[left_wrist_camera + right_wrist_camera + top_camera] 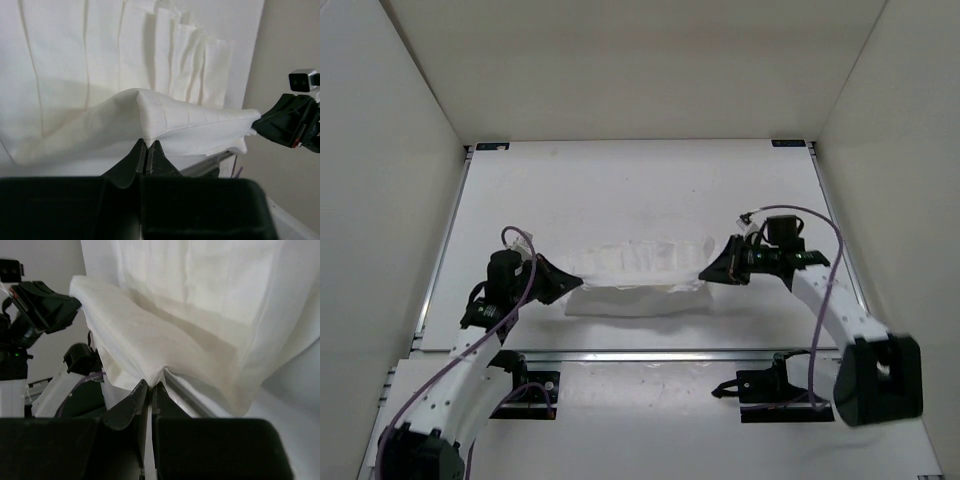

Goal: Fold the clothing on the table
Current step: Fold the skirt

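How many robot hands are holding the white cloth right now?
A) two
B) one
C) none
A: the left hand and the right hand each pinch one end of the clothing, which hangs lifted between them.

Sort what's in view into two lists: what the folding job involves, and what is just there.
Part of the job:
- clothing
- left gripper, shut on one end of it
- right gripper, shut on the other end
- table underneath

Just there:
- white walls
- black corner brackets
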Robot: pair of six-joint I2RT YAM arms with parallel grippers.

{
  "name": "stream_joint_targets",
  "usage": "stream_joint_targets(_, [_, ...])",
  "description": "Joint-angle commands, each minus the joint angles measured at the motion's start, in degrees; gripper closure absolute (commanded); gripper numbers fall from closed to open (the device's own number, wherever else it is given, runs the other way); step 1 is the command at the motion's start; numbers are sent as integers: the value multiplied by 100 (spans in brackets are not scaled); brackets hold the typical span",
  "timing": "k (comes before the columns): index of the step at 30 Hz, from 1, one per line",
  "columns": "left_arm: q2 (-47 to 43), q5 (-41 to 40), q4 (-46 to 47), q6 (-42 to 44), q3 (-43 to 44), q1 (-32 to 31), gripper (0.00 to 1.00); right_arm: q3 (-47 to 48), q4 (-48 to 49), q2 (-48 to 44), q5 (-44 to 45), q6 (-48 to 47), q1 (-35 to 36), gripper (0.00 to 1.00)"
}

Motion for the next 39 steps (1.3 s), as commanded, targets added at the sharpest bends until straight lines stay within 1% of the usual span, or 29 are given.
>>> stream_joint_targets(1, [1073, -1152, 1585, 27, -182, 574, 99, 834, 1672, 1327, 342, -102, -361, 100])
stream_joint_targets(2, [1347, -1310, 1937, 105, -25, 610, 86, 1193, 2136, 1887, 325, -76, -423, 97])
stream_joint_targets(3, [1846, -1373, 2123, 254, 98, 636, 76, 1492, 2315, 2380, 272, 37, -476, 92])
stream_joint_targets(4, [2338, -1330, 2421, 438, 369, 750, 70, 1600, 2761, 2750, 133, 308, -546, 82])
stream_joint_targets(5, [2744, -1347, 2537, 483, 685, 690, 66, 1749, 3348, 2876, 62, 485, -555, 70])
stream_joint_targets(6, [2896, -1242, 2607, 553, 836, 716, 57, 1872, 3676, 3051, 26, 600, -616, 52])
stream_joint_targets(7, [3097, -1059, 2660, 572, 1029, 759, 51, 1960, 3697, 3174, 122, 549, -617, 47])
stream_joint_targets(8, [3186, -996, 2739, 485, 1136, 795, 43, 2066, 3566, 3176, 236, 522, -634, 40])
stream_joint_targets(9, [3196, -830, 2818, 458, 1111, 777, 40, 2084, 3434, 3124, 359, 365, -565, 38])
stream_joint_targets(10, [3152, -767, 2837, 388, 1049, 777, 39, 2110, 3355, 3019, 569, 172, -564, 37])
stream_joint_targets(12, [2915, -811, 2837, 369, 900, 742, 36, 1822, 3415, 2834, 755, -197, -355, 39])
stream_joint_targets(13, [2828, -793, 2785, 430, 856, 673, 36, 1707, 3372, 2772, 877, -512, -275, 38])
stream_joint_targets(15, [2748, -890, 2592, 659, 725, 584, 36, 1549, 3355, 2771, 1027, -840, -169, 49])
stream_joint_targets(18, [2897, -986, 2345, 1177, 750, 443, 40, 1434, 3416, 2955, 1142, -1086, -81, 51])
stream_joint_targets(19, [3019, -1108, 2345, 1361, 750, 313, 43, 1434, 3442, 3052, 1159, -1191, -63, 56])
stream_joint_targets(21, [3186, -1355, 2353, 1529, 785, 67, 46, 1477, 3346, 3150, 1238, -1472, 94, 63])
stream_joint_targets(22, [3257, -1504, 2371, 1625, 803, 31, 46, 1539, 3171, 3236, 1439, -1717, 260, 63])
stream_joint_targets(23, [3371, -1679, 2353, 1670, 811, -22, 45, 1626, 3117, 3263, 1641, -1937, 340, 58])
stream_joint_targets(24, [3467, -1716, 2414, 1705, 855, -75, 43, 1645, 2978, 3281, 1834, -2070, 498, 56])
stream_joint_targets(27, [3827, -1892, 2572, 1732, 960, -58, 42, 1847, 2818, 3606, 1898, -2229, 727, 56])
stream_joint_targets(30, [4231, -1795, 2477, 1819, 1180, -101, 42, 1996, 2774, 3861, 1827, -2246, 763, 55])
stream_joint_targets(33, [4435, -1812, 2406, 1811, 1251, -224, 42, 2110, 2590, 4142, 1959, -2370, 789, 52])
stream_joint_targets(38, [4698, -1804, 2521, 1758, 1260, -286, 43, 2181, 2624, 4353, 1749, -2448, 807, 54])
stream_joint_targets(39, [4812, -1839, 2494, 1802, 1329, -330, 43, 2216, 2590, 4371, 1670, -2484, 868, 59])
